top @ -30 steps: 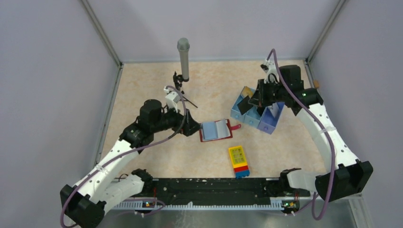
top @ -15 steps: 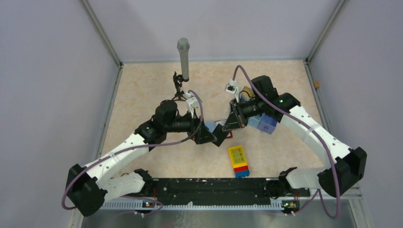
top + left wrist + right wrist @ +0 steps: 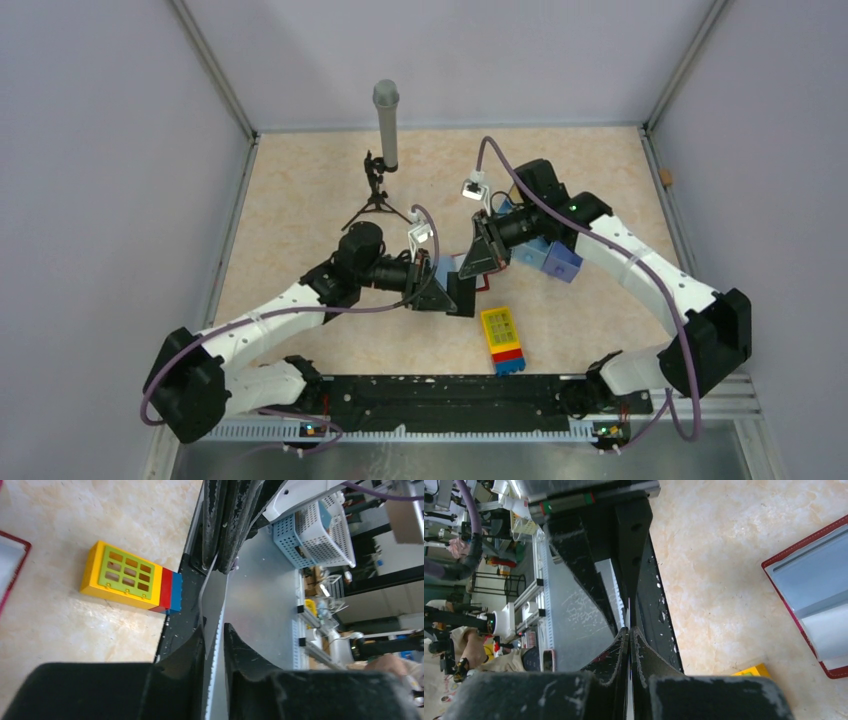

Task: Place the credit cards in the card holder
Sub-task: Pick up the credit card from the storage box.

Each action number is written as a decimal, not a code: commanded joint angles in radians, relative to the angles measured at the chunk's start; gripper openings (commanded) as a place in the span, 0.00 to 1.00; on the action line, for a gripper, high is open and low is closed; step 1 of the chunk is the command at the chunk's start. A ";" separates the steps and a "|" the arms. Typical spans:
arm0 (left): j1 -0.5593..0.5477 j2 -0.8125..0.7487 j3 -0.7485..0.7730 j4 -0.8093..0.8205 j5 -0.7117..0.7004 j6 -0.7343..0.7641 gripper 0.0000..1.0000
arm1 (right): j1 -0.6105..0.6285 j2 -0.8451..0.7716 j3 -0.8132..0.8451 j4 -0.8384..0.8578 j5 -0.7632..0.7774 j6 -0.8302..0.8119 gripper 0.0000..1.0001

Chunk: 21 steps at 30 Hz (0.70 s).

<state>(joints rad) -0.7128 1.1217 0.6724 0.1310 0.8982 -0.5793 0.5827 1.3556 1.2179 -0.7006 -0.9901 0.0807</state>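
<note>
Looks like a handoff high above the near side of the open wallet (image 3: pixel 814 580): right fingers (image 3: pixel 609 665) pinched shut on the card (image 3: pixel 200 605), left fingers (image 3: pixel 175 665) nearly closed on it too, so I'd only release right once left's grip looks firm.

pale lilac-grey walls (image 3: pixel 100 150) closed the space in at the back and both sides, meeting at slim metal corner posts (image 3: pixel 213 75); the tabletop (image 3: pixel 300 180) was a beige, marbled surface under soft, even light with faint shadows; a black rail (image 3: pixel 450 390) ran along its near edge, a grey metal sheet (image 3: pixel 450 462) just beyond it; further off in the room stood a pale mesh basket (image 3: pixel 320 530) and cluttered shelving (image 3: pixel 320 620)
</note>
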 commanded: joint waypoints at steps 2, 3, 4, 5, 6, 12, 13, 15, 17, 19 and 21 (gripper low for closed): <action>-0.008 0.023 -0.040 0.132 0.018 -0.079 0.33 | 0.009 0.036 -0.013 0.116 -0.045 -0.001 0.00; -0.008 0.028 -0.050 0.163 0.013 -0.099 0.34 | 0.009 0.041 -0.017 0.123 -0.052 -0.001 0.00; -0.008 0.035 -0.061 0.200 0.007 -0.123 0.34 | 0.009 0.043 -0.022 0.130 -0.055 0.000 0.00; -0.009 0.038 -0.075 0.241 -0.004 -0.149 0.34 | 0.009 0.046 -0.027 0.137 -0.055 0.003 0.00; -0.008 0.043 -0.092 0.297 -0.011 -0.181 0.34 | 0.009 0.049 -0.032 0.144 -0.055 0.003 0.00; -0.008 0.092 -0.177 0.596 -0.026 -0.364 0.23 | 0.009 0.073 -0.060 0.210 -0.062 0.030 0.00; -0.008 0.100 -0.187 0.626 -0.034 -0.384 0.17 | 0.009 0.077 -0.065 0.227 -0.064 0.040 0.00; -0.008 0.106 -0.213 0.684 -0.063 -0.419 0.03 | 0.009 0.084 -0.073 0.259 -0.063 0.060 0.00; -0.008 0.105 -0.239 0.725 -0.096 -0.444 0.00 | 0.007 0.085 -0.083 0.290 -0.050 0.084 0.00; -0.008 0.088 -0.264 0.732 -0.140 -0.445 0.00 | -0.001 0.086 -0.093 0.316 -0.028 0.116 0.08; -0.008 0.063 -0.284 0.726 -0.194 -0.440 0.00 | -0.019 0.081 -0.106 0.341 -0.014 0.144 0.28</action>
<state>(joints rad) -0.7162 1.2274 0.4191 0.7212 0.8116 -0.9802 0.5812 1.4410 1.1286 -0.4747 -1.0256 0.1707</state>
